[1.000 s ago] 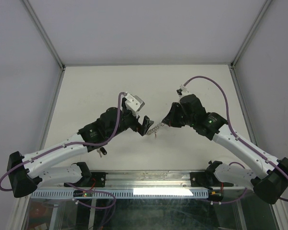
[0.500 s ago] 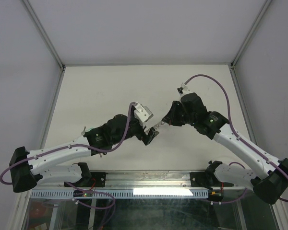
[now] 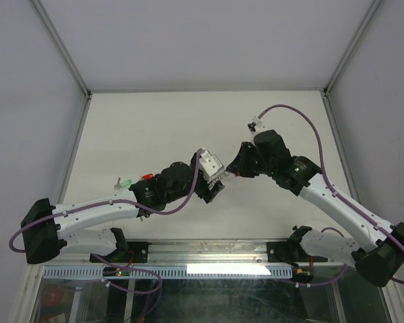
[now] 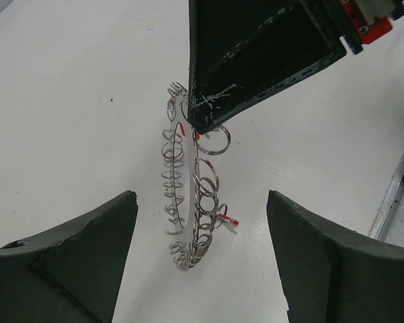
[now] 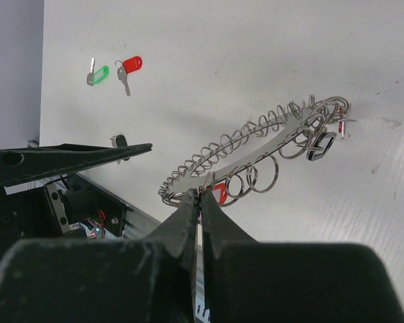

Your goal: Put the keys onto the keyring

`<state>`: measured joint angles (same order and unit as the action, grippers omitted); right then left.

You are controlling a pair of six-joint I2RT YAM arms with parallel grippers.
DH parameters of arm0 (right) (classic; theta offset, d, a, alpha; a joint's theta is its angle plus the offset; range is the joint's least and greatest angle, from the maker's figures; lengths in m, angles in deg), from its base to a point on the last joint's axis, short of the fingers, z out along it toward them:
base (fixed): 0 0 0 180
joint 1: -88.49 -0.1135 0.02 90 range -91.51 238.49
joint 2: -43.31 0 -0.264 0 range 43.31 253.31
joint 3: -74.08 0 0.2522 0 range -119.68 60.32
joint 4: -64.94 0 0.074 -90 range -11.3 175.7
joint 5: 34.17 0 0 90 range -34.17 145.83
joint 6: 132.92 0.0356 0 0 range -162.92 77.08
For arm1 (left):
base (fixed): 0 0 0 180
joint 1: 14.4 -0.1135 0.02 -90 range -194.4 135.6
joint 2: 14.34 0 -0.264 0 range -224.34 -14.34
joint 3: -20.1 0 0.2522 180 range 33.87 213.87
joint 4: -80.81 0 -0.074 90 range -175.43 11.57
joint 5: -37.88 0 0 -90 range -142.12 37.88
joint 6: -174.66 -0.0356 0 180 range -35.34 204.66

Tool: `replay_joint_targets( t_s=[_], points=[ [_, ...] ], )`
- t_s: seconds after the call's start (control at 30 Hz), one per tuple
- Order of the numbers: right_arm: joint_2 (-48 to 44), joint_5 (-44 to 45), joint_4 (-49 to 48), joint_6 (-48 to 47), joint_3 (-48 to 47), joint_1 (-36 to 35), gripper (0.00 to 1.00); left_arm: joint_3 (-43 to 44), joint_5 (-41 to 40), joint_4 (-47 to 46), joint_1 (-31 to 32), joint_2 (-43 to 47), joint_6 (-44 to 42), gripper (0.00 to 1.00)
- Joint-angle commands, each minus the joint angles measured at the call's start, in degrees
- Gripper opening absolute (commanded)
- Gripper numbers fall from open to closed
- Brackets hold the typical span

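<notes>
The keyring (image 4: 188, 202) hangs edge-on above the table, a flat grey ring with a fringe of small wire loops. My right gripper (image 5: 200, 196) is shut on its rim and enters the left wrist view from above. A red-headed key (image 4: 230, 219) and a black one (image 5: 321, 145) dangle from the loops. My left gripper (image 4: 200, 202) is open, one finger on each side of the keyring's lower half, touching nothing. In the top view, the two grippers (image 3: 217, 186) (image 3: 234, 173) meet at the keyring (image 3: 223, 177). A green key (image 5: 97, 74) and a red key (image 5: 129, 66) lie loose on the table.
The loose green key (image 3: 126, 182) and red key (image 3: 147, 177) lie left of the left arm's wrist. A small dark piece (image 5: 119, 140) lies near the table's front edge. The metal rail (image 3: 209, 252) runs along that edge.
My left arm has swung right and forward until its fingers straddle the hanging keyring, uncovering the green and red keys; its jaws have narrowed slightly. The right gripper has stayed put with the ring.
</notes>
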<state>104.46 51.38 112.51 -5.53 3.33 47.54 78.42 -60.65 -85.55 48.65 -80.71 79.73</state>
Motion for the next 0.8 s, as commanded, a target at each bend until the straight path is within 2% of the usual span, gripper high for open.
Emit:
replay_joint_targets(
  t_s=[0.0, 0.23, 0.77],
  points=[
    [-2.0, -1.9, -3.0, 0.2, -4.0, 0.3, 0.0, 3.1, 0.2, -4.0, 0.4, -0.8, -1.7, 0.74],
    [-2.2, -2.9, -3.4, 0.7, -3.9, 0.3, 0.0, 3.7, 0.4, -4.4, 0.4, -1.8, -2.0, 0.6],
    [-2.3, -5.3, -4.1, 1.5, -4.3, 0.3, 0.0, 4.4, 0.5, -4.8, 0.4, -3.6, -2.6, 0.5]
  ],
)
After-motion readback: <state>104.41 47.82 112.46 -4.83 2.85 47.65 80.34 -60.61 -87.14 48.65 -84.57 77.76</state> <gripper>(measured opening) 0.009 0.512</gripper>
